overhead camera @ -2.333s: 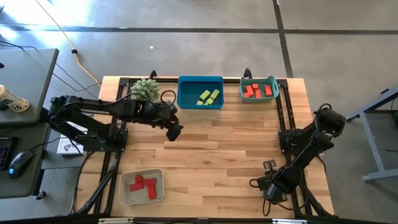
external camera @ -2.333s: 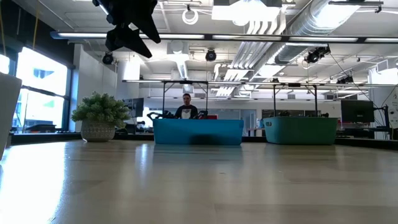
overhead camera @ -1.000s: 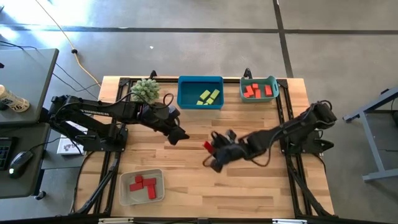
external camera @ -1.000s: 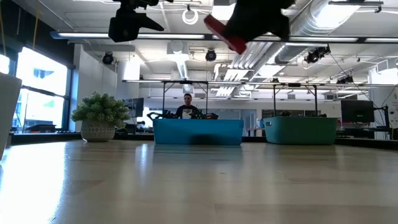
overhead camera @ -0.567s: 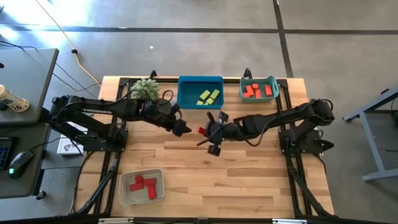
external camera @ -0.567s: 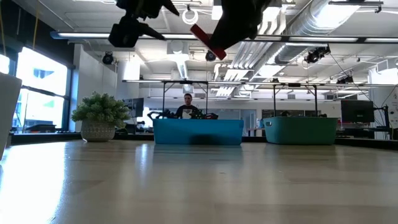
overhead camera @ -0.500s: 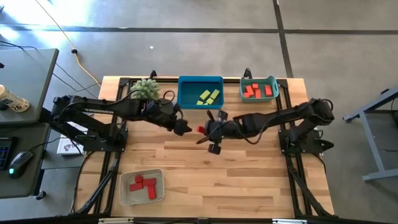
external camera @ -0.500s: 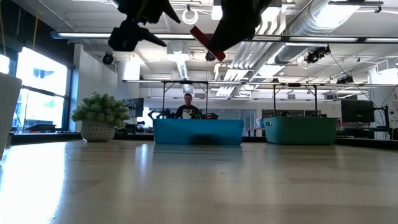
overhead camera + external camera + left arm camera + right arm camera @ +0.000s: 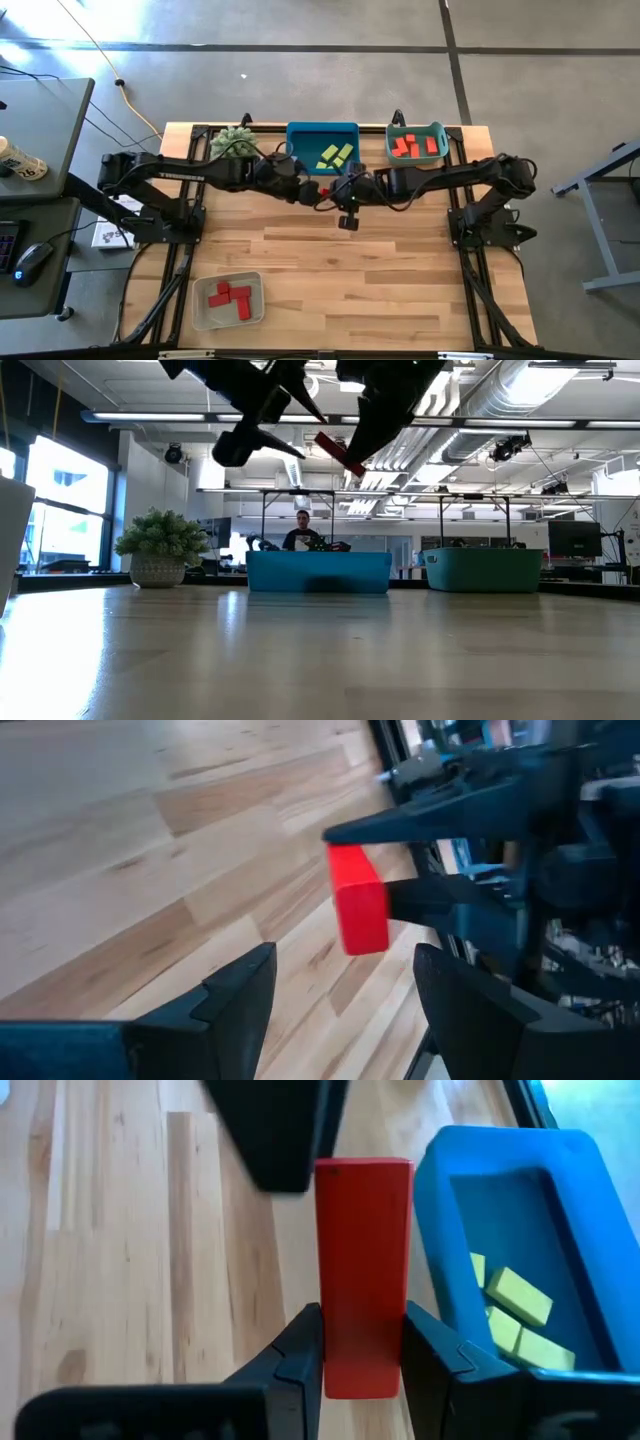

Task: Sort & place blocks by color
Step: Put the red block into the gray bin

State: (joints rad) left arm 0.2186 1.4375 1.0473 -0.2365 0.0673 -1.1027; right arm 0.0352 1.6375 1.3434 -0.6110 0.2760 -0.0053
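A red bar [image 9: 323, 192] hangs in the air over the table's middle, just in front of the blue tray [image 9: 322, 165]. My right gripper [image 9: 362, 1365] reaches in from the table's right and is shut on it. My left gripper [image 9: 345, 995] comes from the left, open, its two fingers spread just short of the bar's free end [image 9: 358, 905] and not touching it there. In the low view both grippers [image 9: 270, 420] [image 9: 372, 422] sit high above the tabletop with the bar [image 9: 340, 455] tilted between them. My right gripper pinches the red bar between its two fingers [image 9: 300, 1350], on the long sides of the end nearest the wrist [image 9: 362, 1345]. The fingers come slanting down from the table's right and lie along the bar. The bar is lifted clear, tilted, its free end [image 9: 362, 1180] sticking out toward my left gripper.
The blue tray holds yellow-green blocks [image 9: 336, 155]. A teal tray [image 9: 417, 130] at the far right holds red-orange blocks [image 9: 415, 147]. A grey tray [image 9: 228, 283] near the left front holds red blocks [image 9: 228, 297]. A spiky potted plant [image 9: 233, 142] stands far left of the blue tray.
My right gripper has carried the red bar from the table's right front toward the far edge and left, up to the blue tray's front. My left gripper has moved slightly right until its open fingers face the bar's free end.
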